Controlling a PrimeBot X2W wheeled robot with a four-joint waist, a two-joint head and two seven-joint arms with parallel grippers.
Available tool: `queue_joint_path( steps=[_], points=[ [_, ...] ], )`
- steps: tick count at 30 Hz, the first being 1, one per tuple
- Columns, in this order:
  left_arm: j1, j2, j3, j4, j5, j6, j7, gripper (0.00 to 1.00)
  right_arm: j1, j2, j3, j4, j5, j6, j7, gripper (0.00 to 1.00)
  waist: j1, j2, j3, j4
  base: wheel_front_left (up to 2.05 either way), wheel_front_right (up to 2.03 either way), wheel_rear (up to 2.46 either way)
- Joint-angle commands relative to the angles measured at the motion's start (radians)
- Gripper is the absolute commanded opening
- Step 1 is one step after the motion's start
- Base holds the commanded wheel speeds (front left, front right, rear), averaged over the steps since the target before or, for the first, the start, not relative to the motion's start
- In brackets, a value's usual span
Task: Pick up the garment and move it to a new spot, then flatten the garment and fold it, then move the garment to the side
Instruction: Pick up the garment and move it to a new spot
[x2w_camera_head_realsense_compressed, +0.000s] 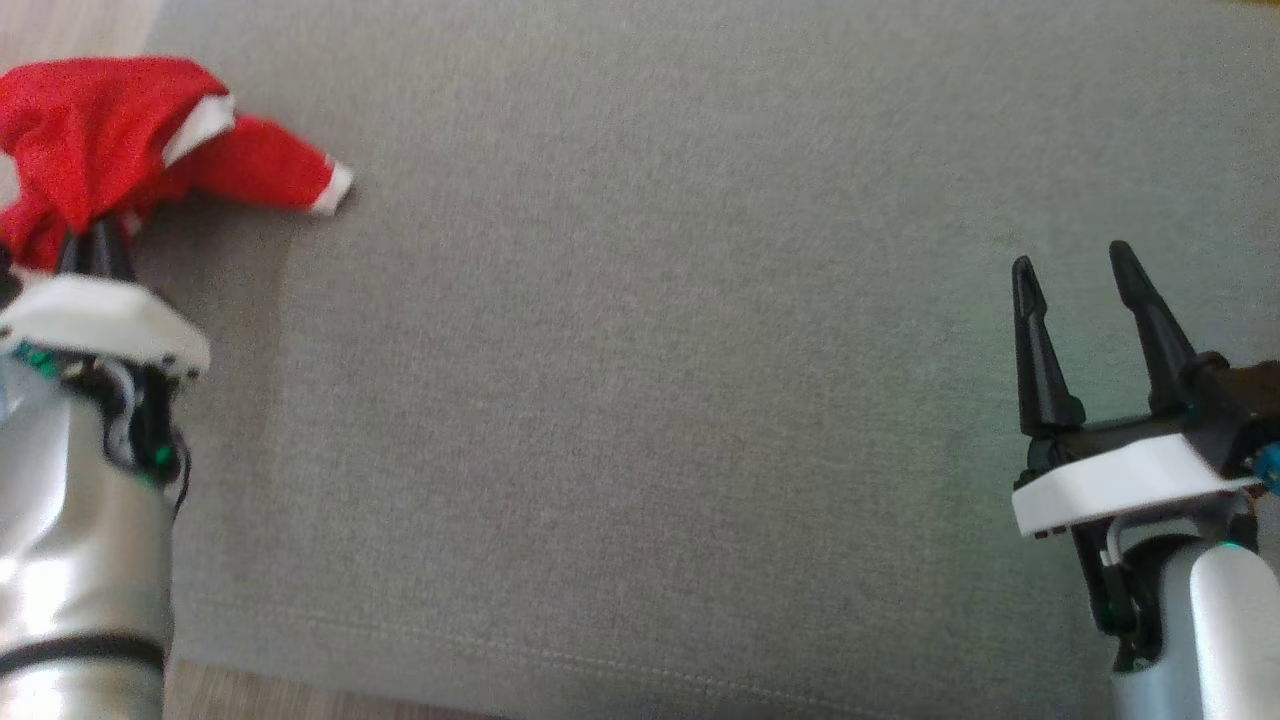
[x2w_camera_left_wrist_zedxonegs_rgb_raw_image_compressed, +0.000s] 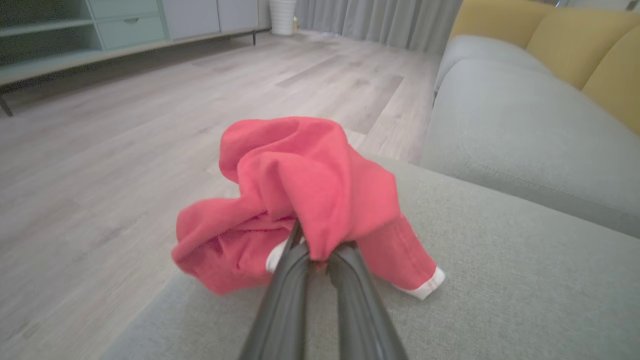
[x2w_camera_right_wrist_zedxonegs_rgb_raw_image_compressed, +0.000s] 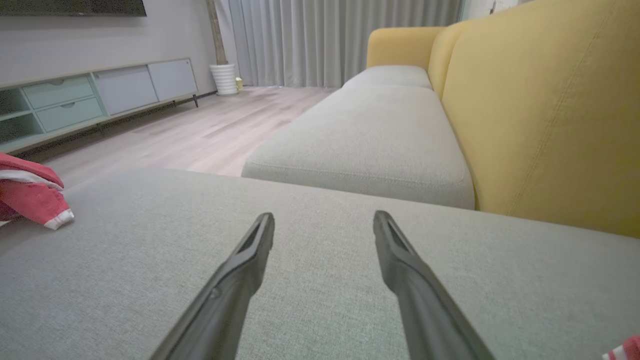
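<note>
The garment (x2w_camera_head_realsense_compressed: 110, 140) is a crumpled red piece with white trim, bunched at the far left corner of the grey cushion (x2w_camera_head_realsense_compressed: 640, 400). One red sleeve with a white cuff (x2w_camera_head_realsense_compressed: 335, 190) trails to the right on the cushion. My left gripper (x2w_camera_head_realsense_compressed: 95, 235) is shut on a fold of the garment (x2w_camera_left_wrist_zedxonegs_rgb_raw_image_compressed: 305, 195), its fingers (x2w_camera_left_wrist_zedxonegs_rgb_raw_image_compressed: 287, 285) pinching the red cloth. The garment (x2w_camera_right_wrist_zedxonegs_rgb_raw_image_compressed: 30, 195) also appears at the left edge of the right wrist view. My right gripper (x2w_camera_head_realsense_compressed: 1075, 270) stands open above the cushion at the right, nothing between its fingers (x2w_camera_right_wrist_zedxonegs_rgb_raw_image_compressed: 250, 250).
The cushion's left edge drops to a pale wood floor (x2w_camera_left_wrist_zedxonegs_rgb_raw_image_compressed: 100, 150). A second grey seat cushion (x2w_camera_right_wrist_zedxonegs_rgb_raw_image_compressed: 370, 135) and yellow sofa backs (x2w_camera_right_wrist_zedxonegs_rgb_raw_image_compressed: 540, 110) lie beyond. A low cabinet (x2w_camera_right_wrist_zedxonegs_rgb_raw_image_compressed: 90, 100), a white pot (x2w_camera_right_wrist_zedxonegs_rgb_raw_image_compressed: 224, 77) and curtains (x2w_camera_right_wrist_zedxonegs_rgb_raw_image_compressed: 340, 40) stand across the room.
</note>
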Motion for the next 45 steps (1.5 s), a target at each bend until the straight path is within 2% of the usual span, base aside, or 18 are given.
queue_joint_path(
  steps=[1, 2, 7, 12, 20, 25, 32, 38, 43, 44, 45],
  points=[
    [0.045, 0.058, 0.044, -0.085, 0.016, 0.007, -0.012, 0.00, -0.010, -0.001, 0.021, -0.022, 0.013, -0.001, -0.019, 1.00, -0.0001, 0.0000, -0.062, -0.028, 0.00, 0.00, 0.00],
    [0.045, 0.058, 0.044, -0.085, 0.016, 0.007, -0.012, 0.00, -0.010, -0.001, 0.021, -0.022, 0.013, -0.001, -0.019, 1.00, -0.0001, 0.0000, -0.062, -0.028, 0.00, 0.00, 0.00],
    [0.198, 0.048, 0.085, -0.313, 0.052, 0.013, -0.012, 0.00, 0.016, -0.001, 0.019, 0.021, 0.057, -0.001, -0.057, 1.00, -0.0001, 0.0000, -0.142, -0.068, 0.00, 0.00, 0.00],
    [0.334, 0.011, 0.074, -0.507, 0.076, 0.018, -0.012, 0.00, 0.053, -0.001, 0.016, 0.056, 0.089, -0.001, -0.083, 1.00, -0.0001, 0.0000, -0.195, -0.103, 0.00, 0.00, 0.00],
    [0.480, -0.058, -0.028, -0.769, 0.106, 0.018, 0.051, 0.00, 0.092, -0.001, 0.025, 0.076, 0.100, -0.001, -0.094, 1.00, -0.0001, 0.0000, -0.223, -0.175, 0.00, 0.00, 0.00],
    [0.511, -0.104, -0.125, -0.861, 0.123, 0.000, 0.090, 0.00, 0.101, -0.001, 0.036, 0.073, 0.114, -0.001, -0.094, 1.00, -0.0001, 0.0000, -0.209, -0.229, 0.00, 0.00, 0.00],
    [0.461, -0.157, -0.314, -0.827, 0.137, -0.044, 0.123, 0.00, 0.084, -0.001, 0.066, 0.077, 0.144, -0.001, -0.096, 1.00, -0.0001, 0.0000, -0.152, -0.329, 0.00, 0.00, 0.00],
    [0.380, -0.172, -0.469, -0.677, 0.153, -0.072, 0.141, 0.00, 0.065, -0.001, 0.087, 0.100, 0.171, -0.001, -0.107, 1.00, -0.0001, 0.0000, -0.104, -0.405, 0.00, 0.00, 0.00],
    [0.323, -0.176, -0.545, -0.544, 0.151, -0.083, 0.156, 0.00, 0.056, -0.001, 0.092, 0.117, 0.181, -0.001, -0.120, 1.00, -0.0001, 0.0000, -0.081, -0.432, 0.00, 0.00, 0.00],
    [0.317, -0.177, -0.554, -0.523, 0.147, -0.084, 0.157, 0.10, 0.055, -0.001, 0.091, 0.120, 0.183, -0.001, -0.122, 1.00, -0.0001, 0.0000, -0.079, -0.433, 0.00, 0.00, 0.00],
    [0.312, -0.177, -0.562, -0.504, 0.143, -0.085, 0.161, 0.56, 0.054, -0.001, 0.091, 0.123, 0.184, -0.001, -0.125, 1.00, -0.0001, 0.0000, -0.077, -0.433, 0.00, 0.00, 0.00]
  ],
)
